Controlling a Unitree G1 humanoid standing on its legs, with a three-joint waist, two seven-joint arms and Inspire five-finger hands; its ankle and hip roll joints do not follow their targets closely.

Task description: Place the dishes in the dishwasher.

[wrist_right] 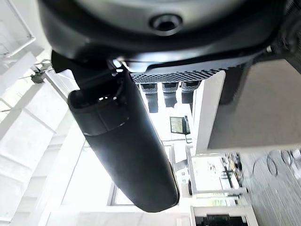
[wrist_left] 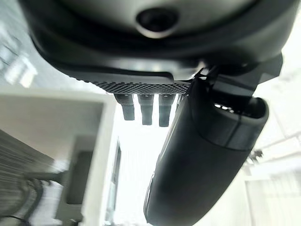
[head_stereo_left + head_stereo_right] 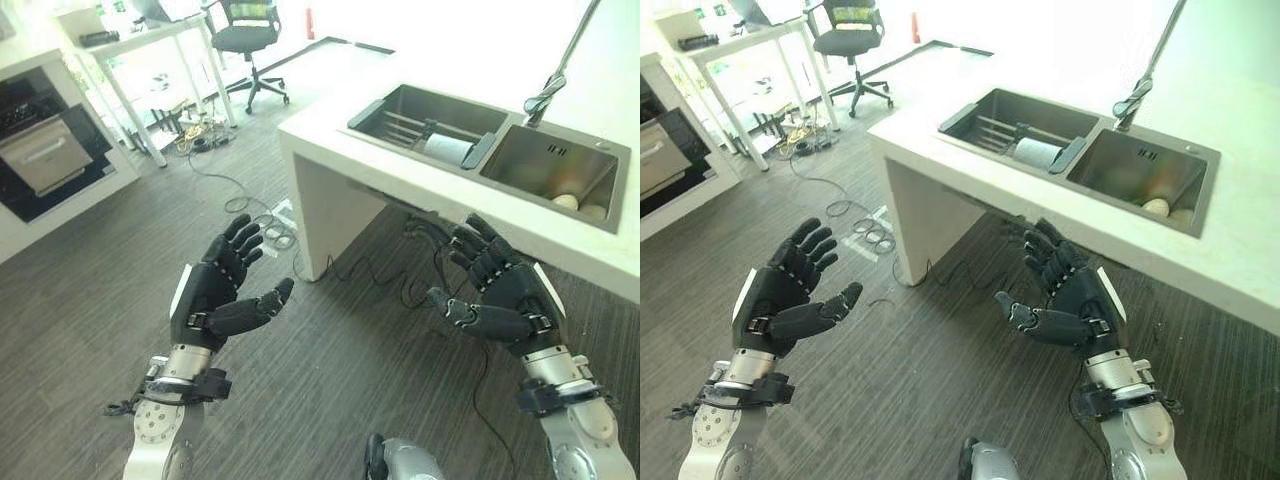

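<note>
— Hands? Left robot hand [image 3: 213,292] and right robot hand [image 3: 505,290], lower frame, fingers spread, empty.
— Dishes?
— Pale dishes [image 3: 578,206] in right sink basin [image 3: 530,150], upper right; dishwasher [image 3: 45,152] upper left.

A white counter [image 3: 330,150] fills the upper right, its double sink [image 3: 500,150] sunk in — pale dishes [image 3: 580,205] in the right basin, a rack [image 3: 400,125] in the left.
</note>
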